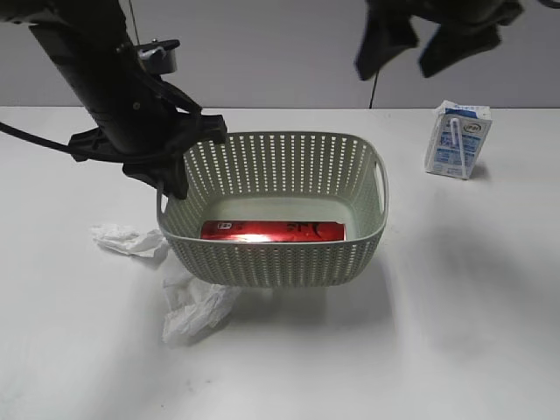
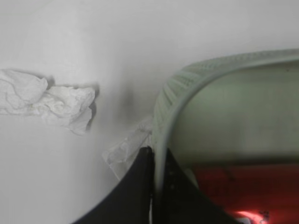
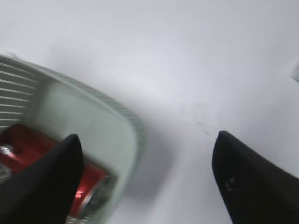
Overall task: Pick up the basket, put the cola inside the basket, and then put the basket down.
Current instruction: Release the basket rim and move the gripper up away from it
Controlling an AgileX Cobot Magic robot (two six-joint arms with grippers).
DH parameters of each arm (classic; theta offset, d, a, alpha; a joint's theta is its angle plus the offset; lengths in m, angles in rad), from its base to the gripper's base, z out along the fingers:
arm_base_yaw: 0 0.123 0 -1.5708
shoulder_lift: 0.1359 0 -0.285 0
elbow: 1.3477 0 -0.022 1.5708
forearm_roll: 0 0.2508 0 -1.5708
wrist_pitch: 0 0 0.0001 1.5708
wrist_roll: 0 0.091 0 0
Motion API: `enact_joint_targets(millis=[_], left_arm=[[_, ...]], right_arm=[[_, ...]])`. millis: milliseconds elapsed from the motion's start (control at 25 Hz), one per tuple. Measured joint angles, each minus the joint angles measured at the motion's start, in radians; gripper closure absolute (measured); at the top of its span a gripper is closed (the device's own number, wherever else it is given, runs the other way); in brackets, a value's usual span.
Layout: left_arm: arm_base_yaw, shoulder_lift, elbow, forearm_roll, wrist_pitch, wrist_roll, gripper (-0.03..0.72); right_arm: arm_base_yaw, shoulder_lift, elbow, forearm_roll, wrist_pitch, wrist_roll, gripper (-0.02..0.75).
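The pale sage-green basket is held up over the middle of the white table. The red cola lies on its side inside it, along the near wall. My left gripper is shut on the basket's left rim, one finger outside and one inside. The cola shows red in the left wrist view. My right gripper is open and empty, high above the table to the right of the basket. The right wrist view shows the basket's rim and the cola's end below its left finger.
A white-and-blue drink carton stands at the back right. Crumpled white tissue lies left of the basket, and more tissue lies at its front left corner. The tissue also shows in the left wrist view.
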Motion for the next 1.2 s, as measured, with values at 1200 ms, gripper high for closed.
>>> enact_joint_targets(millis=[1200], left_arm=[[0.046, 0.173, -0.149, -0.019, -0.007, 0.001, 0.691]], right_arm=[[-0.256, -1.333, 1.134, -0.107, -0.103, -0.045, 0.155]])
